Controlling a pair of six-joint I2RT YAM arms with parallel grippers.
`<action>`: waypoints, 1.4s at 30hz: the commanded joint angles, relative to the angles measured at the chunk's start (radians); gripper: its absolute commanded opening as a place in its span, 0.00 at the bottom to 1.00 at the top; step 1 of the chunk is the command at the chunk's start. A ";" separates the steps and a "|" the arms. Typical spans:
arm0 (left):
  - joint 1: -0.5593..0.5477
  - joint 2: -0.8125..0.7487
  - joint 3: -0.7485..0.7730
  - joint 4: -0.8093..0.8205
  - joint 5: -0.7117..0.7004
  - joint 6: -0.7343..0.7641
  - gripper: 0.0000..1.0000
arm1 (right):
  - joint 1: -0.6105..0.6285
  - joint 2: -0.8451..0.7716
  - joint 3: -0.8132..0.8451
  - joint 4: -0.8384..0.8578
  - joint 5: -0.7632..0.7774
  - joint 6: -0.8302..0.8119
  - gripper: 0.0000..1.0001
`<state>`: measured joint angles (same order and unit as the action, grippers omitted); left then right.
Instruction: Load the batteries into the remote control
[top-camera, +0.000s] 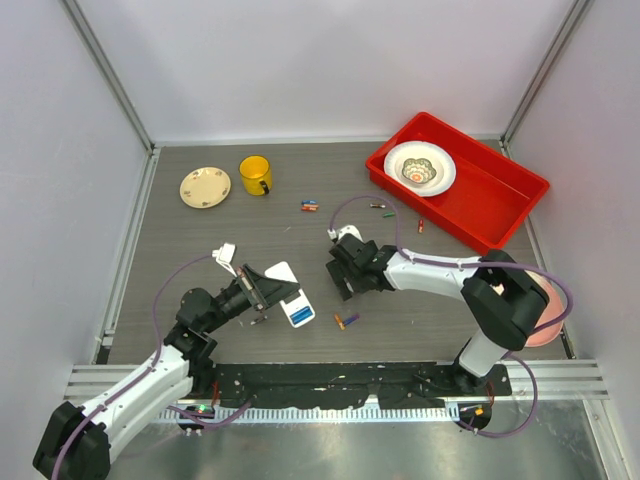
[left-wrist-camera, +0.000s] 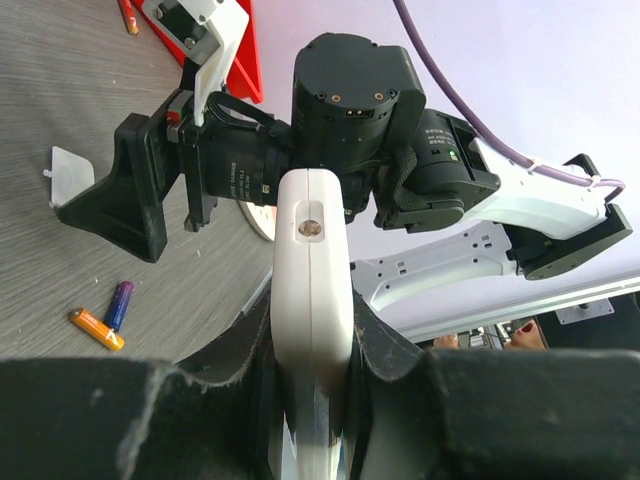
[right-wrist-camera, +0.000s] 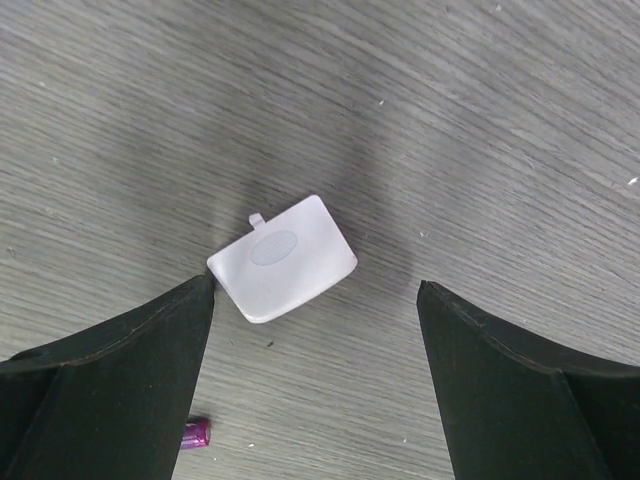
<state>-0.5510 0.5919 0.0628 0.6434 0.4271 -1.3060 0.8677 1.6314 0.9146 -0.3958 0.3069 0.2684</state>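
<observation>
My left gripper (top-camera: 268, 287) is shut on the white remote control (top-camera: 297, 312), whose blue patch faces up at its near end. In the left wrist view the fingers clamp the remote's (left-wrist-camera: 312, 280) flat faces and I see its thin edge. My right gripper (top-camera: 343, 272) is open and empty, low over the table. Its jaws straddle a small white square cover (right-wrist-camera: 283, 258) lying flat, the left fingertip touching its corner. An orange and a purple battery (top-camera: 345, 320) lie between the arms, also in the left wrist view (left-wrist-camera: 100, 322). The purple one (right-wrist-camera: 195, 433) shows by the right gripper's left finger. More batteries (top-camera: 310, 207) lie further back.
A red tray (top-camera: 500, 195) with a white bowl (top-camera: 420, 167) stands at the back right. A yellow mug (top-camera: 255, 175) and a saucer (top-camera: 205, 186) stand at the back left. Loose batteries (top-camera: 421, 226) lie near the tray. A pink plate (top-camera: 548, 318) sits at the right edge.
</observation>
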 joint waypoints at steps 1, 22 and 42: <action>0.005 -0.006 0.005 0.025 -0.004 0.005 0.00 | -0.006 0.028 0.041 0.009 0.047 0.022 0.88; 0.005 0.026 0.005 0.029 -0.027 0.017 0.00 | -0.095 0.059 0.059 0.072 -0.097 0.028 0.88; 0.005 0.036 0.005 0.041 -0.022 0.017 0.00 | -0.099 0.076 0.010 0.063 -0.155 0.049 0.73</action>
<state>-0.5510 0.6373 0.0628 0.6235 0.4076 -1.3006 0.7704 1.6913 0.9546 -0.3317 0.1783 0.3130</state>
